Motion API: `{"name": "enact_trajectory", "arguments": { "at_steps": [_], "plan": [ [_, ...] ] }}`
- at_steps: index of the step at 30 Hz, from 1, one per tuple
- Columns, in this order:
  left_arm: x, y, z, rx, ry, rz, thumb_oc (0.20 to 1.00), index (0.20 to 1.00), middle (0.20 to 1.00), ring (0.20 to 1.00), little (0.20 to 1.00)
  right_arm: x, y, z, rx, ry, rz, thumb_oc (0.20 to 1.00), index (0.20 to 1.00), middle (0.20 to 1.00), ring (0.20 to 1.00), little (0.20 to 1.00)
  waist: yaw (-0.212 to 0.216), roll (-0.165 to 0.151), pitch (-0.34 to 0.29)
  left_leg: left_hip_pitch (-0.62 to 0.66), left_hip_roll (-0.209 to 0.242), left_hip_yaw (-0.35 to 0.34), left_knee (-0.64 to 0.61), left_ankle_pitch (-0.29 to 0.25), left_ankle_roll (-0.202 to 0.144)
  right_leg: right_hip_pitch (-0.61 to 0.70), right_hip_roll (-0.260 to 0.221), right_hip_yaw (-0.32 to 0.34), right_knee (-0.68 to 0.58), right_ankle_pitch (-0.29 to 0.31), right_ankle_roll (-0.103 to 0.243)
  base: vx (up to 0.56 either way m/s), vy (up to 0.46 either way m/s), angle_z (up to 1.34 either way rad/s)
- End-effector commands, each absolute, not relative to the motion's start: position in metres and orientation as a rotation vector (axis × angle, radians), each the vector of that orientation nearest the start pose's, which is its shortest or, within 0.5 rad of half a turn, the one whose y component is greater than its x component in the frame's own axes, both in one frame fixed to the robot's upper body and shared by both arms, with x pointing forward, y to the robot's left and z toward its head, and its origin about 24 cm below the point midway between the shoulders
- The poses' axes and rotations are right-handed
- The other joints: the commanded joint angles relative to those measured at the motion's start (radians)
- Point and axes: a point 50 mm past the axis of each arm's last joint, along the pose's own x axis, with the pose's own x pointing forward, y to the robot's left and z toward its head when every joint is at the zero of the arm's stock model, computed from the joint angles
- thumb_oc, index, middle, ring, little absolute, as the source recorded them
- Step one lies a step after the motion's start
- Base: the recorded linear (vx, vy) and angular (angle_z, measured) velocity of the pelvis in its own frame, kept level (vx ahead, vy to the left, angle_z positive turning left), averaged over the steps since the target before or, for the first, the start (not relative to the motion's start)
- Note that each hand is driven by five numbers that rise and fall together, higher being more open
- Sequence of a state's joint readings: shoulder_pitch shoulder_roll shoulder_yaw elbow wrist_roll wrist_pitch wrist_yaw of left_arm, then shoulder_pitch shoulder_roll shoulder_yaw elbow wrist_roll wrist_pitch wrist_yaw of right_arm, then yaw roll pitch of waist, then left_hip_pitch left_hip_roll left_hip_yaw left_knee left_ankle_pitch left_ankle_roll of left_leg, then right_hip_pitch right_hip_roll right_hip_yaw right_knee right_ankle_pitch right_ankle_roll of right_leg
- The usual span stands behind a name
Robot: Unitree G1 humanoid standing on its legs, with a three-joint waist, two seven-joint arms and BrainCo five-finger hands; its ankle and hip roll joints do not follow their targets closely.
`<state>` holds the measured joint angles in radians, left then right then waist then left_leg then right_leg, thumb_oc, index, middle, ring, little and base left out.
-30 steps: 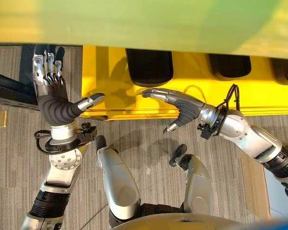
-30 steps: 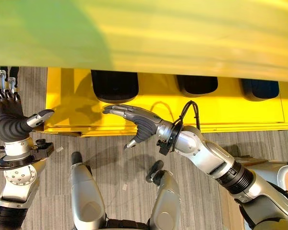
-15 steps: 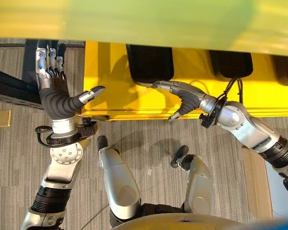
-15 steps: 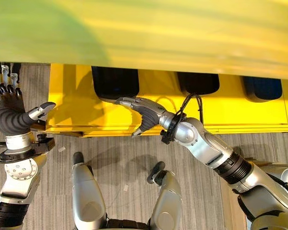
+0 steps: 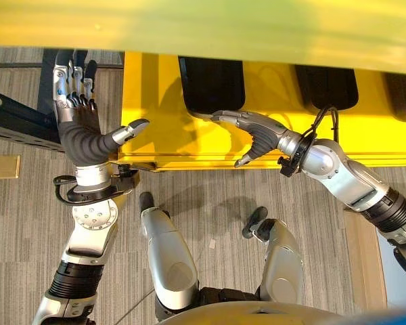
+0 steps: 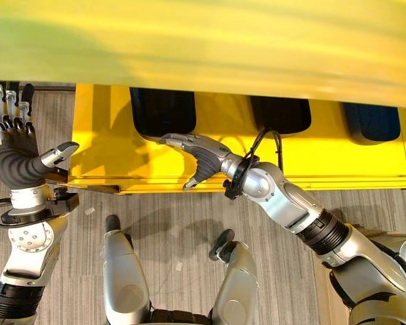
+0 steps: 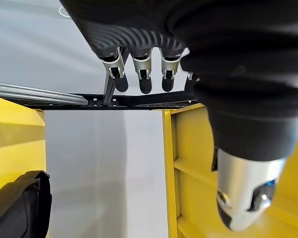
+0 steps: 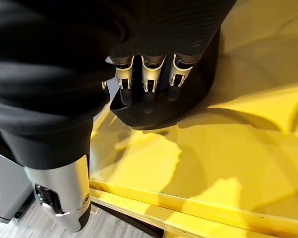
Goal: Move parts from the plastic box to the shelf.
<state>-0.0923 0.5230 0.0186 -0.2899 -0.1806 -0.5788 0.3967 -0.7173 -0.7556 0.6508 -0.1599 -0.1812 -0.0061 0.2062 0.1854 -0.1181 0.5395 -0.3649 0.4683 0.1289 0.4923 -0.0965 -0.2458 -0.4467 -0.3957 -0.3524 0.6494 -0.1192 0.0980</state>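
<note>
From the head views, the right hand reaches over the yellow box, straight fingers relaxed just beside the nearest black part; two more parts lie further right. The left hand hovers released at the box's corner. The right wrist view shows fingertips over that part.

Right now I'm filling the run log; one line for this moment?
left hand: open, empty, beside yellow box | right hand: open, fingertips at leftmost black part | no grasp yet
</note>
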Motion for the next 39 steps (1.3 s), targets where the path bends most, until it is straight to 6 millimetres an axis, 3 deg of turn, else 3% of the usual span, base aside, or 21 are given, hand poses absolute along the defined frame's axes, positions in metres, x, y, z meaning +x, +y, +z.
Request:
{"name": "enact_trajectory", "arguments": {
  "at_steps": [1, 12, 14, 26, 39],
  "plan": [
    [0.209, 0.226, 0.21, 0.068, -1.046, 0.218, 1.0, 1.0, 1.0, 1.0, 1.0, 0.302, -0.079, 0.207, -1.101, -0.642, 0.684, 1.0, 1.0, 1.0, 1.0, 1.0, 0.055, 0.004, -0.045, -0.076, -0.045, 0.005, 0.016, 0.052, 0.065, 0.092, -0.039, 0.027, 0.038, -0.064, 0.069, 0.0, 0.0, 0.0],
    [0.213, 0.225, 0.21, 0.056, -1.033, 0.215, 1.0, 1.0, 1.0, 1.0, 1.0, 0.308, -0.08, 0.211, -1.082, -0.653, 0.638, 1.0, 1.0, 1.0, 1.0, 1.0, 0.055, 0.012, -0.048, -0.077, -0.058, 0.0, 0.021, 0.045, 0.074, 0.08, -0.038, 0.041, 0.047, -0.061, 0.07, 0.0, 0.006, 0.0],
    [0.232, 0.222, 0.204, 0.062, -1.008, 0.258, 1.0, 1.0, 1.0, 1.0, 1.0, 0.307, -0.074, 0.211, -1.085, -0.651, 0.675, 1.0, 1.0, 1.0, 1.0, 1.0, 0.025, 0.007, -0.067, -0.094, -0.042, -0.004, 0.045, 0.04, 0.069, 0.047, -0.042, 0.067, 0.077, -0.064, 0.066, 0.01, 0.07, 0.02],
    [0.25, 0.207, 0.2, 0.064, -0.99, 0.279, 1.0, 1.0, 1.0, 1.0, 1.0, 0.314, -0.064, 0.204, -1.069, -0.66, 0.669, 1.0, 1.0, 1.0, 1.0, 1.0, 0.002, 0.011, -0.078, -0.083, -0.035, -0.002, 0.047, 0.039, 0.065, 0.046, -0.042, 0.082, 0.083, -0.065, 0.068, 0.0, 0.0, 0.0],
    [0.253, 0.199, 0.201, 0.049, -1.008, 0.278, 1.0, 1.0, 1.0, 1.0, 1.0, 0.316, -0.058, 0.2, -1.065, -0.645, 0.667, 1.0, 1.0, 1.0, 1.0, 1.0, -0.01, 0.018, -0.082, -0.072, -0.033, 0.001, 0.047, 0.036, 0.063, 0.04, -0.046, 0.095, 0.09, -0.067, 0.066, 0.0, 0.0, 0.0]
  ]
}}
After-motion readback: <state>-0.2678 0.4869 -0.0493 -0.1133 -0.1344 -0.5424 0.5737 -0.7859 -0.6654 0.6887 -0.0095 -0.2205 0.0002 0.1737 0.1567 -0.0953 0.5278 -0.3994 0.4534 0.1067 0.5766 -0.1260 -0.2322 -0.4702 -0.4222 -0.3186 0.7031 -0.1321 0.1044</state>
